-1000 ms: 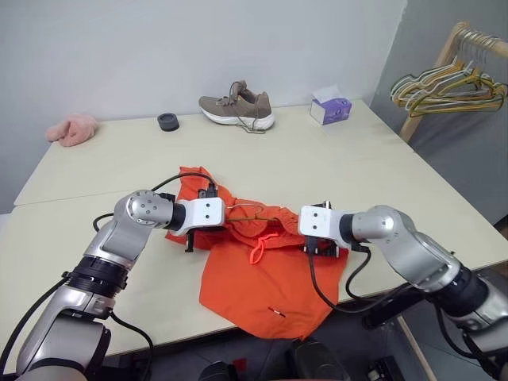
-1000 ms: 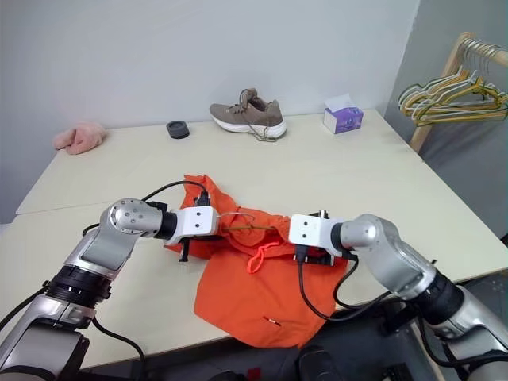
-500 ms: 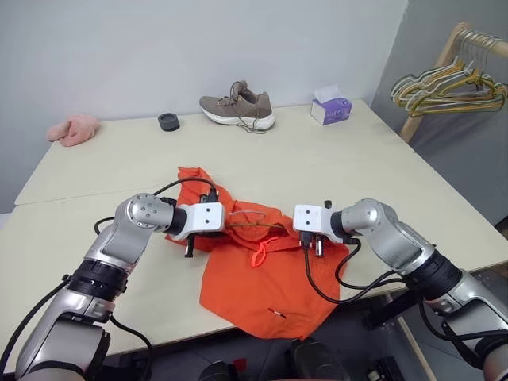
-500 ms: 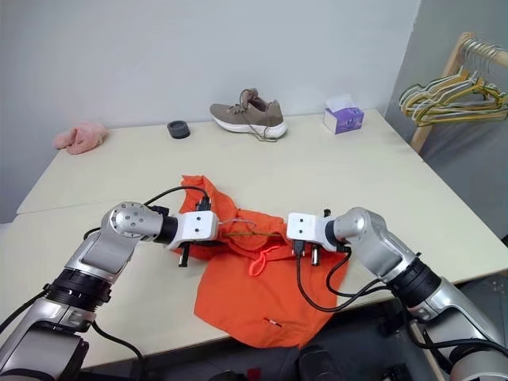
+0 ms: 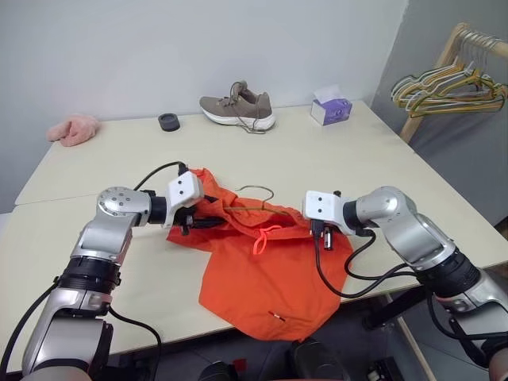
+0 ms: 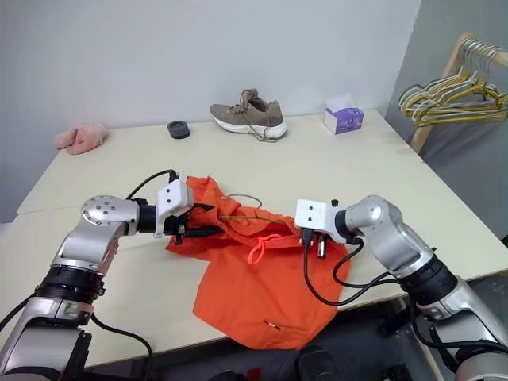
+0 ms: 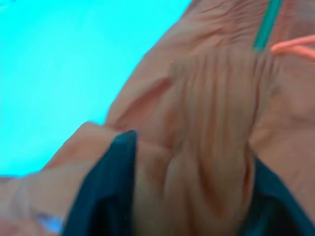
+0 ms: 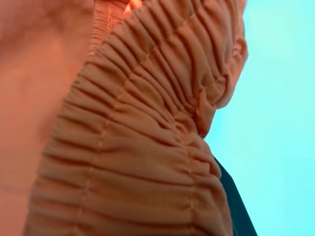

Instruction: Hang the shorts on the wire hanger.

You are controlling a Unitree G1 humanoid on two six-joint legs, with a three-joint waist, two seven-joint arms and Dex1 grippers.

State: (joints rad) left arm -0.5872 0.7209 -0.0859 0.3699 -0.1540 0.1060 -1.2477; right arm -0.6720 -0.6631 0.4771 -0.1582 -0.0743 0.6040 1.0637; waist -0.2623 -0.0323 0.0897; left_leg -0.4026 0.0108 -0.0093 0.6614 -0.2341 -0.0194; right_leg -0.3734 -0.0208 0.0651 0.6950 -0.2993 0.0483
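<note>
- Lying crumpled at the near edge of the table (image 5: 333, 151), the shorts (image 5: 266, 274) partly overhang it; the wire hanger (image 5: 252, 200) rests on the waistband, hook showing above the fabric.
- Judged purpose: to let go of the shorts with the left gripper while the right holds the waistband.
- Left gripper (image 5: 208, 223): black fingers (image 7: 101, 191) stand apart, with bunched orange fabric between them; a firm grip cannot be confirmed.
- Right gripper (image 5: 322, 238): fingers together, pinching the gathered elastic waistband at the shorts' right side.
</note>
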